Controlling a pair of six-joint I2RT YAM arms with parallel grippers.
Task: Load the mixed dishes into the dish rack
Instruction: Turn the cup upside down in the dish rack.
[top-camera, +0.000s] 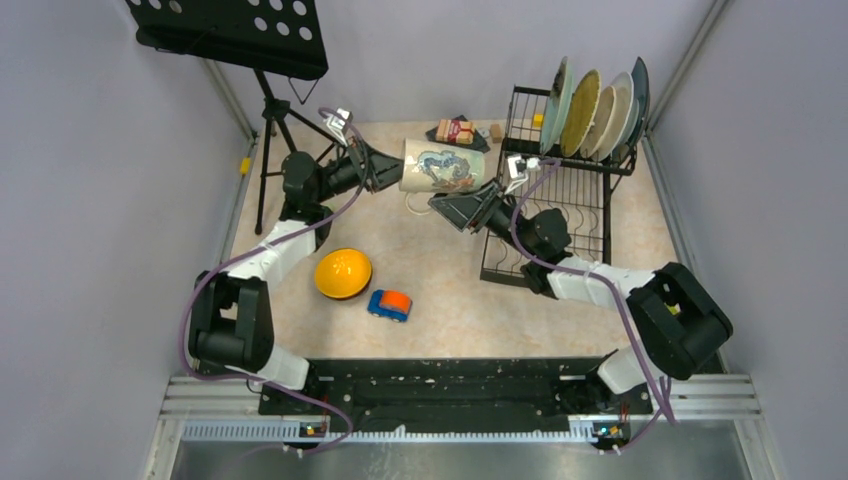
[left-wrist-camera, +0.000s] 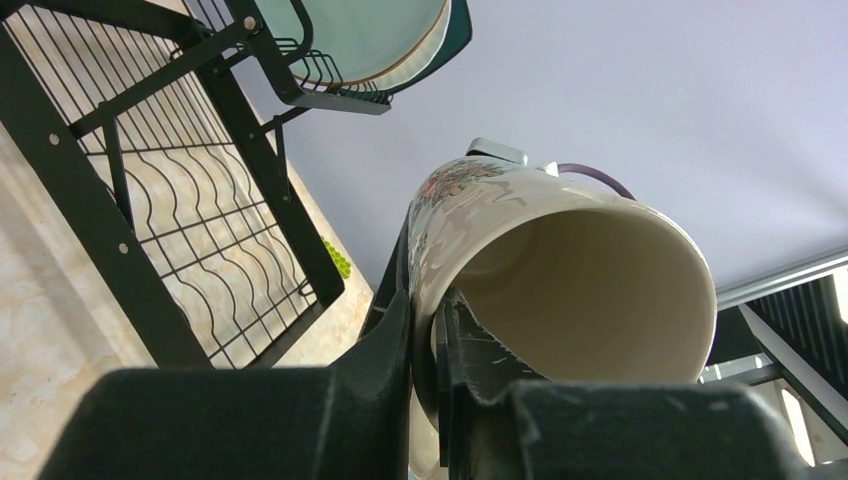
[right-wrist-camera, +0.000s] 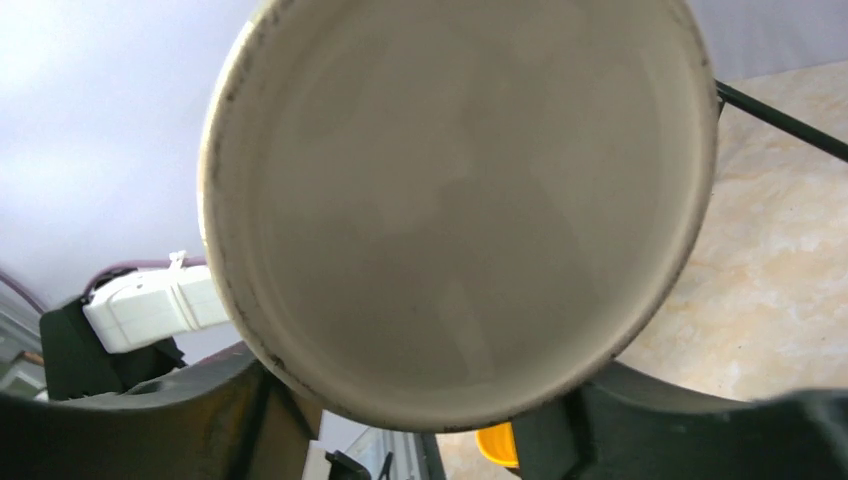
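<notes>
The beige mug (top-camera: 443, 166) hung on its side above the tabletop (top-camera: 450, 300), just left of the dish rack (top-camera: 560, 215). The left pincer (top-camera: 395, 168) was clamped on its rim, one finger inside and one outside. The right pincer (top-camera: 478, 198) straddled the mug's base; whether it was gripping could not be told.

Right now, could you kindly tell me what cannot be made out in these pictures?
Right wrist view: the mug fills the frame, hiding whether the right gripper touches it.
Left wrist view: the top edge cuts off the plates.
Top view: the packet's print is too small.
</notes>
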